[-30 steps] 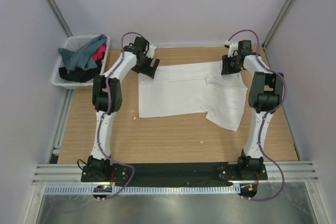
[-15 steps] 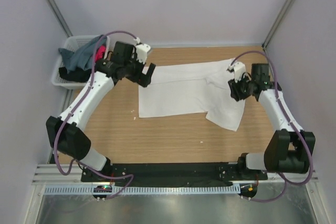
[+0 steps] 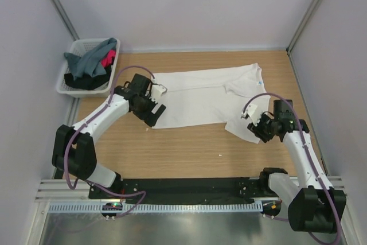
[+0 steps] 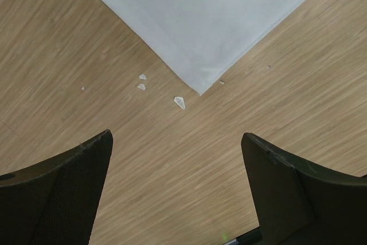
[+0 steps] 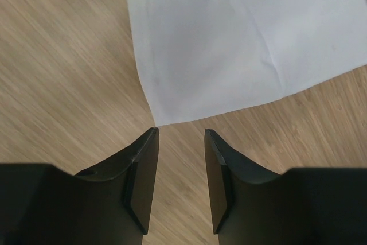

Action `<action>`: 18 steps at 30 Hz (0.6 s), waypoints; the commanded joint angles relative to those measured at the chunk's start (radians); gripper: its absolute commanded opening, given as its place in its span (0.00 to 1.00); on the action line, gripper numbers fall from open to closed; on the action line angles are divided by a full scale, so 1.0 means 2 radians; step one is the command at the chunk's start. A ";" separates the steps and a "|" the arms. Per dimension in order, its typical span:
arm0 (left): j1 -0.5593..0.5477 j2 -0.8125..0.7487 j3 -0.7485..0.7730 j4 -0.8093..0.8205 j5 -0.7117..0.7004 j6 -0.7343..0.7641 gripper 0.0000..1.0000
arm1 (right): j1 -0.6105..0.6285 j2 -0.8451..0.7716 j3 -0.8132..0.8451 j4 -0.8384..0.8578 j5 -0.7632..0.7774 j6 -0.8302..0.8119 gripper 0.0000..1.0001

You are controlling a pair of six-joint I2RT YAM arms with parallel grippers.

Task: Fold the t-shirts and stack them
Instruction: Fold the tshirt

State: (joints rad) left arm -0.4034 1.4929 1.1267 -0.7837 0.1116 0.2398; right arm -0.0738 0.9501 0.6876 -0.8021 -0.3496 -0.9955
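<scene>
White t-shirt (image 3: 200,98): one, lying spread on the bench (image 3: 183,153).
Basket (image 3: 62,86): one, holding grey-teal shirt (image 3: 89,61), pink-red shirt (image 3: 107,58), black shirt (image 3: 80,82).
Left gripper (image 4: 175,142): gaping wide, empty.
Right gripper (image 5: 180,136): standing slightly apart, empty.

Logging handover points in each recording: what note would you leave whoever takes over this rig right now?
Left gripper: open, empty, above the wooden table by the near-left corner of the plain white cloth t-shirt.
Right gripper: jaws slightly apart, empty, at that shirt's near-right corner.
White shirt lies spread flat; grey-teal t-shirt, black t-shirt and pink-red t-shirt sit heaped in the white plastic lattice basket, far left.
Done: one shirt laid out. Left: fold it, then fold and stack the others.
</scene>
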 commanded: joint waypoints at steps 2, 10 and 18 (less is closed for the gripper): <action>0.002 0.013 -0.008 0.020 -0.022 0.024 0.94 | 0.002 0.003 -0.030 -0.012 0.008 -0.074 0.43; 0.002 0.051 0.023 0.011 -0.012 0.006 0.92 | 0.003 0.064 -0.053 0.040 0.012 -0.068 0.43; 0.002 0.092 0.047 0.006 -0.011 0.006 0.93 | 0.003 0.141 -0.037 0.088 0.021 -0.052 0.40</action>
State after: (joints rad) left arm -0.4034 1.6451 1.1770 -0.7780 0.0868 0.2604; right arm -0.0738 1.2011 0.5819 -0.6914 -0.3161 -1.1114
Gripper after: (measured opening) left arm 0.925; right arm 0.405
